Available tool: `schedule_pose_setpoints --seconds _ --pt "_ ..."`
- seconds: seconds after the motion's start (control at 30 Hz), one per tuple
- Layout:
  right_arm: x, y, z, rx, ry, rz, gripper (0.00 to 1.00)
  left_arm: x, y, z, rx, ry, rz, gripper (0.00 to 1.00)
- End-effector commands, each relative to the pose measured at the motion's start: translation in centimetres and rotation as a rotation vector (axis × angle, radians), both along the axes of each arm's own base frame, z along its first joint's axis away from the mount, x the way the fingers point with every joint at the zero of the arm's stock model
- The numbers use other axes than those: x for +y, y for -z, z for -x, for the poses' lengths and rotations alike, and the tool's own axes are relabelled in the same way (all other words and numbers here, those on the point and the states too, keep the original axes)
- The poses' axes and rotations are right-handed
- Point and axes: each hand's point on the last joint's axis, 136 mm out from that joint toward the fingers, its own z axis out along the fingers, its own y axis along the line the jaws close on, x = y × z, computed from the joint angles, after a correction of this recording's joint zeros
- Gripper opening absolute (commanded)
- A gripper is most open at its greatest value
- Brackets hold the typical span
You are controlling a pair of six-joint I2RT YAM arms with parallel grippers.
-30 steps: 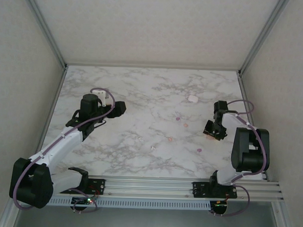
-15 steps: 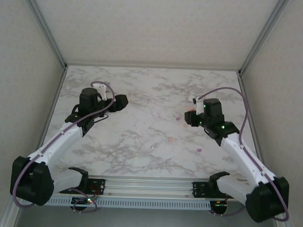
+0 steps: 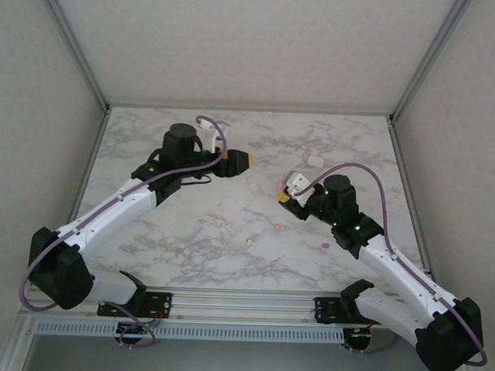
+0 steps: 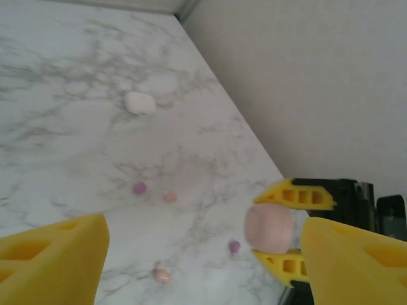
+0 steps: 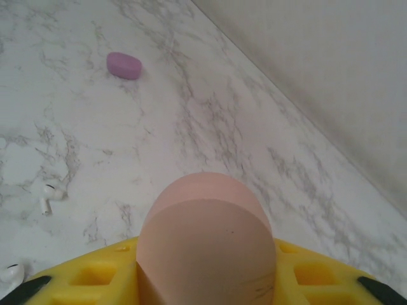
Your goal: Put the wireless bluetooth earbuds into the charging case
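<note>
Pinching a rounded peach case between the yellow fingers of the right gripper, holding it lifted clear of the marble table, a little right of the middle. Spreading the left gripper wide, its two fingers standing well apart with nothing between them, hovering over the far middle of the table and pointing toward the right gripper, near it but not touching.

Leaving the earbuds lying loose on the marble. Seeing from the left wrist a purple bud and a peach bud lying side by side beyond the open fingers, a second purple bud lying just beside the right gripper, and a second peach bud lying nearer the camera. Seeing from the right wrist two stemmed white buds lying apart from each other, left of the held case.

Resting further off toward the wall, a white case, apart from both grippers. Lying out past the peach case in the right wrist view, a purple rounded piece, bud or case being hard to tell.
</note>
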Motion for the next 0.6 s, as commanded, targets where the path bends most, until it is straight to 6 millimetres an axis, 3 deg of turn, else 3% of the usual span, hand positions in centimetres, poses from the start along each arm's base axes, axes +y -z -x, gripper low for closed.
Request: schedule_pose_setpoints --seconds 0.0,0.13,0.57 --pt "1.0 -1.5 -0.1 -0.107 -0.063 -0.007 0.27 -2.5 0.0 1.8 0.023 0.099 0.000 0.78" --pt "1.2 -1.7 -0.2 -0.113 -0.063 -0.018 0.27 -4.6 0.7 2.9 0.041 0.157 -0.016 0.78" --pt "1.4 -2.4 0.0 -0.111 -0.064 -0.066 0.27 -8.0 1.4 4.3 0.068 0.254 -0.025 0.70"
